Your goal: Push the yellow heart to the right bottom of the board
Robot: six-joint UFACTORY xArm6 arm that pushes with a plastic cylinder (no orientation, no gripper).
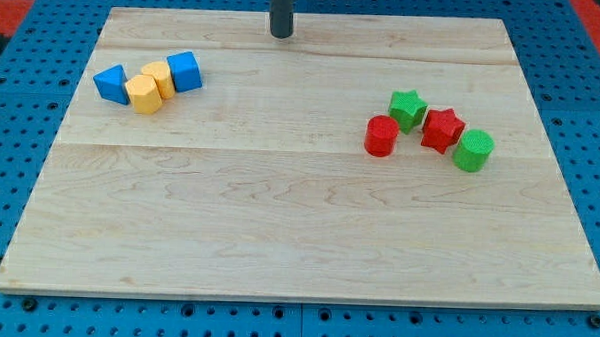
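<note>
Two yellow blocks sit touching each other at the board's upper left. The upper one (159, 77) looks like the yellow heart, and the lower one (143, 94) looks like a hexagon, but the shapes are hard to tell apart. A blue triangle-like block (111, 83) touches them on the left and a blue cube (184, 71) on the right. My tip (282, 35) rests at the top middle of the board. It is well to the right of and above this cluster and touches no block.
A second cluster lies at the right middle: a green star (407, 109), a red cylinder (381, 135), a red star (442, 129) and a green cylinder (473, 151). The wooden board (297, 248) lies on a blue pegboard surface.
</note>
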